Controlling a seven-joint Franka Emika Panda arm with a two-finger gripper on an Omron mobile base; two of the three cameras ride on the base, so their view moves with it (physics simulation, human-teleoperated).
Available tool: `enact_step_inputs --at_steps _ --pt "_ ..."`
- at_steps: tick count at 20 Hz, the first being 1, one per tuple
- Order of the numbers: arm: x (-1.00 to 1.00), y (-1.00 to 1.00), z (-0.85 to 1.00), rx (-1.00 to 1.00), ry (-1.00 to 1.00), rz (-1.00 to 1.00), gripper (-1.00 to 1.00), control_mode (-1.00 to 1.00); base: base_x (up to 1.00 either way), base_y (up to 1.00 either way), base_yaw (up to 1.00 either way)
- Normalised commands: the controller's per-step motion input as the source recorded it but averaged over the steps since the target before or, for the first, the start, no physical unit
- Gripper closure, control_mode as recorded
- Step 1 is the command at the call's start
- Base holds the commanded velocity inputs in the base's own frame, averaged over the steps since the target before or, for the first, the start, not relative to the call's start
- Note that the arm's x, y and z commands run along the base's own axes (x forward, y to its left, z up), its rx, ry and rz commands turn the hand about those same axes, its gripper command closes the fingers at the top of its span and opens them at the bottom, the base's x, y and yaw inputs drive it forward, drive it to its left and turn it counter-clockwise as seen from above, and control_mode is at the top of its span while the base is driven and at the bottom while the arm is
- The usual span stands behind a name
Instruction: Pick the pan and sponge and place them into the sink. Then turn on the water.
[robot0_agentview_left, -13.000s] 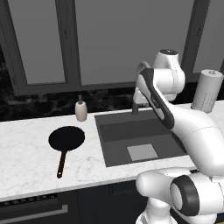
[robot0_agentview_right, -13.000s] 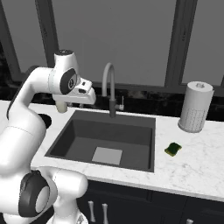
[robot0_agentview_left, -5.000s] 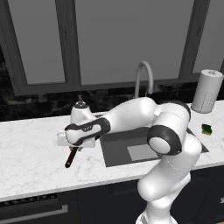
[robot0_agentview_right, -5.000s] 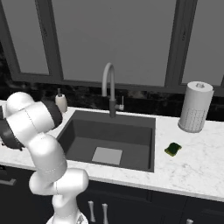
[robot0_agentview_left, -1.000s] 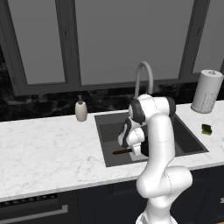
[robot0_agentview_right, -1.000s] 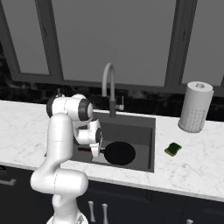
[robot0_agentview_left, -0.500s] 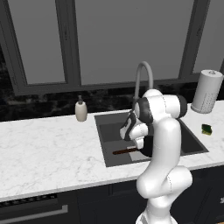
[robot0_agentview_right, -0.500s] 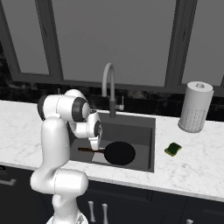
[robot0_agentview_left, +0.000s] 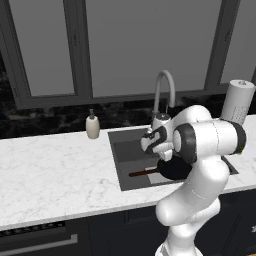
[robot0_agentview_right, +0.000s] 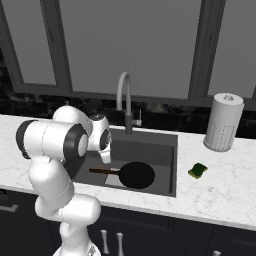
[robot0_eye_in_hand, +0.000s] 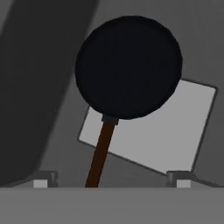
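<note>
Pan (robot0_eye_in_hand: 128, 66) flat in sink (robot0_agentview_right: 165, 145), handle below open jaws, untouched.

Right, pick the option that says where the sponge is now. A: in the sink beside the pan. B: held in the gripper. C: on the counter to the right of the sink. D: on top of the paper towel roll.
C: the sponge lies on the counter right of the sink, while the pan sits alone in the basin.
</note>
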Motion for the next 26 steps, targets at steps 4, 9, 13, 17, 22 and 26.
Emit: enact_step_inputs --at_steps 4,9,13,17,22,26 --pt "-0.57 0.00 1.00 0.00 -0.10 0.47 -1.00 -1.00 0.00 0.00 0.00" --pt "-0.60 0.00 1.00 0.00 -0.07 0.46 -1.00 -1.00 0.00 0.00 0.00" --pt "-0.59 -0.18 1.00 0.00 -0.05 0.34 -1.00 -1.00 0.00 0.00 0.00" --pt "-0.17 -0.49 0.64 -0.05 0.00 0.19 -1.00 -1.00 0.00 0.00 0.00" --pt "0.00 -0.65 0.15 -0.21 0.00 0.02 -1.00 -1.00 0.00 0.00 0.00" --pt "-0.09 -0.68 0.00 -0.28 0.00 0.00 -1.00 -1.00 0.00 0.00 0.00"
